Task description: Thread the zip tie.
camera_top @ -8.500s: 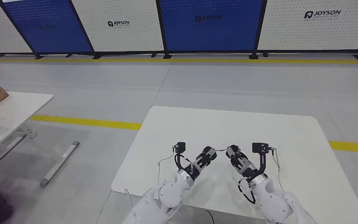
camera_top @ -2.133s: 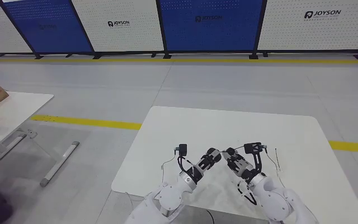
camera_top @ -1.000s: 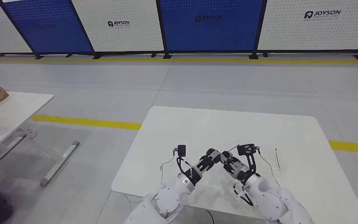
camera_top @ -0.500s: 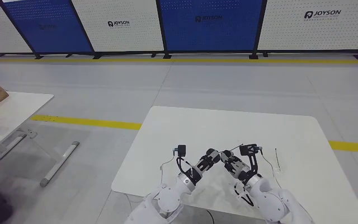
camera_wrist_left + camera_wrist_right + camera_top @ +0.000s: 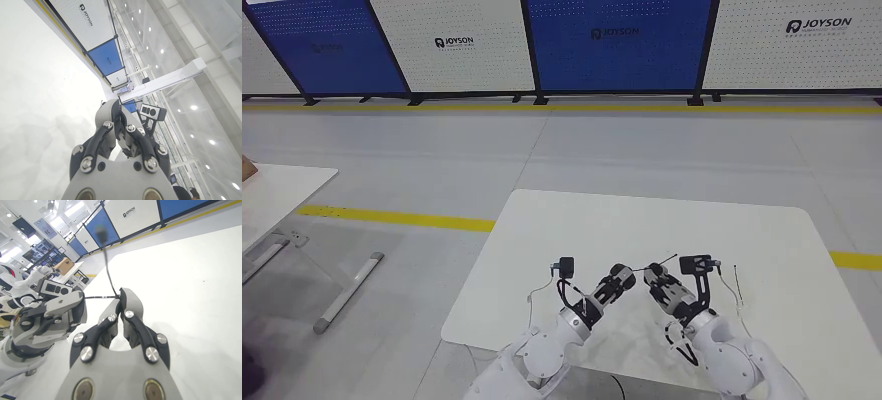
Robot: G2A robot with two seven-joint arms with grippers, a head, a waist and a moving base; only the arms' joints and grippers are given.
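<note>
Side table: a white side table (image 5: pixel 287 190) stands well apart from the work table, at the far left of the top view, with a cardboard box (image 5: pixel 64 266) on it.
Floor bar: a grey metal bar (image 5: pixel 347 292) lies on the floor between the two tables.
Work table: a white table (image 5: pixel 642 215); both arms are over its near edge.
Left gripper: the left gripper (image 5: pixel 118 103) has its fingers pressed together on one end of the zip tie. Its tips point toward the other gripper, just beside it.
Zip tie: the black zip tie (image 5: pixel 100 297) is held above the table. One stretch runs straight between the two grippers' fingertips. At the right gripper's tips it turns and a second stretch sticks up and away, its far end blurred. From above it shows as a thin dark line slanting off the right gripper.
Right gripper: the right gripper (image 5: pixel 120 295) is closed tight, pinching the zip tie at the bend.
Loose strand: a thin dark strand (image 5: pixel 736 283) lies on the table to the right; what it is cannot be told.
</note>
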